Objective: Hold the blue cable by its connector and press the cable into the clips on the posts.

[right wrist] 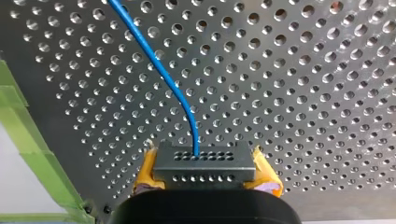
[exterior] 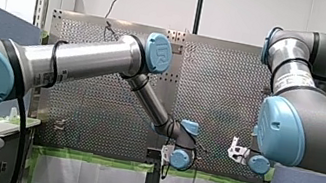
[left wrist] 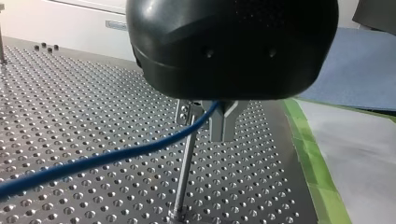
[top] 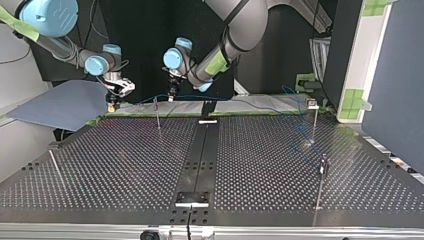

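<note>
Jaws: rt gripper (right wrist: 206,176) tight round connector (right wrist: 205,161)

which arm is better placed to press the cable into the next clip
Left. The left fingers hold the cable right beside the clip atop the post. The right fingers are shut on the connector, so that arm likely just anchors the end.

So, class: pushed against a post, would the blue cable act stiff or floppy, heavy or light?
Probably floppy: the blue cable bends in a curve leaving my right gripper and droops in a long arc past the post. Likely light: it looks thin. It should bend against the post rather than shove it.
</note>
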Action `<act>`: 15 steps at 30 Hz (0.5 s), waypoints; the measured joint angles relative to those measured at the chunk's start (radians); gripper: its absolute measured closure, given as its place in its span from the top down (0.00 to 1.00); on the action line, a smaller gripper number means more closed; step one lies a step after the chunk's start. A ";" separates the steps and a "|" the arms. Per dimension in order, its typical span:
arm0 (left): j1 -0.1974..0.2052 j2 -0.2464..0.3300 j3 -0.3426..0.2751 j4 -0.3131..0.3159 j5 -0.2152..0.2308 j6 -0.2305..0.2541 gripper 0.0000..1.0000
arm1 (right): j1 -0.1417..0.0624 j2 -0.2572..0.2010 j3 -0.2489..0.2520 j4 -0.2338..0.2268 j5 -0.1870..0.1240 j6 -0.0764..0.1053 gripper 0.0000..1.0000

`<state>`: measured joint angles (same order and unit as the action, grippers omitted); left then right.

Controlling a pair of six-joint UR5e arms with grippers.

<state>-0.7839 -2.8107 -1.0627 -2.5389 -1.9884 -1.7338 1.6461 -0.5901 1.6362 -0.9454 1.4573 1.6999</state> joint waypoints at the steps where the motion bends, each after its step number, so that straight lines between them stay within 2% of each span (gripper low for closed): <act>1: 0.000 0.000 0.001 -0.001 0.000 0.000 0.00 | -0.001 0.000 -0.002 0.000 -0.004 0.001 0.00; 10: 0.018 -0.001 0.016 -0.003 -0.001 -0.001 0.00 | -0.007 0.002 -0.016 0.002 -0.018 0.002 0.00; 15: 0.029 -0.015 0.046 -0.014 0.001 -0.001 0.00 | -0.007 0.004 -0.025 0.003 -0.018 0.002 0.00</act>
<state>-0.7551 -2.8260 -1.0171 -2.5528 -1.9869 -1.7346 1.6392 -0.5865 1.6117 -0.9422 1.4391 1.7016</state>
